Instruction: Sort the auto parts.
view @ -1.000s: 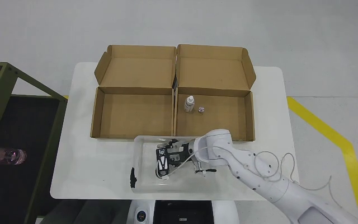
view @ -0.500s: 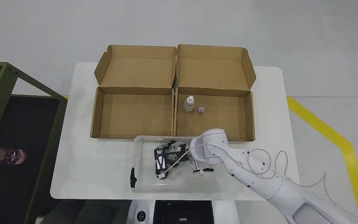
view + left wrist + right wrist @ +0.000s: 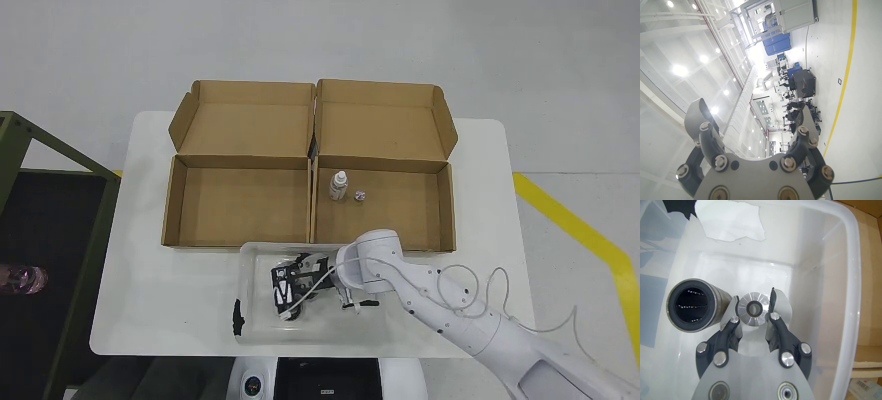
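Note:
My right gripper is down inside the clear plastic bin, its fingers pressed against both sides of a small silver round part with a centre hole. Beside it, touching one finger, lies a larger steel cylinder with a black bore. From above, this gripper sits in the left half of the bin near the table's front edge. My left gripper is open with nothing in it, pointing slightly upwards across the hall.
Two open cardboard boxes stand behind the bin: the left box is bare, the right box holds a small white bottle and a tiny part. A black piece sits at the bin's front left corner.
The right gripper has closed further inside the bin.

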You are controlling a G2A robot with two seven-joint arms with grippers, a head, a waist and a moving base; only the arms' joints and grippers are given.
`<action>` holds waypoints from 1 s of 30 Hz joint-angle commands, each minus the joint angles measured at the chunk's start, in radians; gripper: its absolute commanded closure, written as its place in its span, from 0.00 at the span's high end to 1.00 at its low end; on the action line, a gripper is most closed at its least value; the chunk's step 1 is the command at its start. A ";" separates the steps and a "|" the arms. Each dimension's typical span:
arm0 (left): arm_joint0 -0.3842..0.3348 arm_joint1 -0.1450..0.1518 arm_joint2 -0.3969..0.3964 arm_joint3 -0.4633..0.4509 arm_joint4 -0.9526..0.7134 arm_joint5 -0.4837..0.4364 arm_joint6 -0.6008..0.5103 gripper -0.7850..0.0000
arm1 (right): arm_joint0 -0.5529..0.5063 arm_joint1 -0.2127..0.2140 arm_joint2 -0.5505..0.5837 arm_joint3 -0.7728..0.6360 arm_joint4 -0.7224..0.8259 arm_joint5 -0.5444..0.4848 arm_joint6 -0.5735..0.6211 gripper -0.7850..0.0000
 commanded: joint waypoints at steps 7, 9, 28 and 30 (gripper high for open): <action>0.000 0.000 0.000 0.000 0.000 0.000 0.000 1.00 | -0.017 0.007 0.032 -0.070 -0.004 -0.020 -0.020 0.00; 0.000 0.000 0.000 0.000 0.000 0.000 0.000 1.00 | -0.024 0.011 0.042 -0.093 -0.005 -0.025 -0.025 0.00; 0.000 0.000 0.000 0.000 0.000 0.000 0.000 1.00 | -0.123 0.055 0.183 -0.297 -0.056 -0.038 -0.127 0.00; 0.000 0.000 0.000 0.000 0.000 0.000 0.000 1.00 | -0.130 0.058 0.196 -0.308 -0.068 -0.039 -0.147 0.00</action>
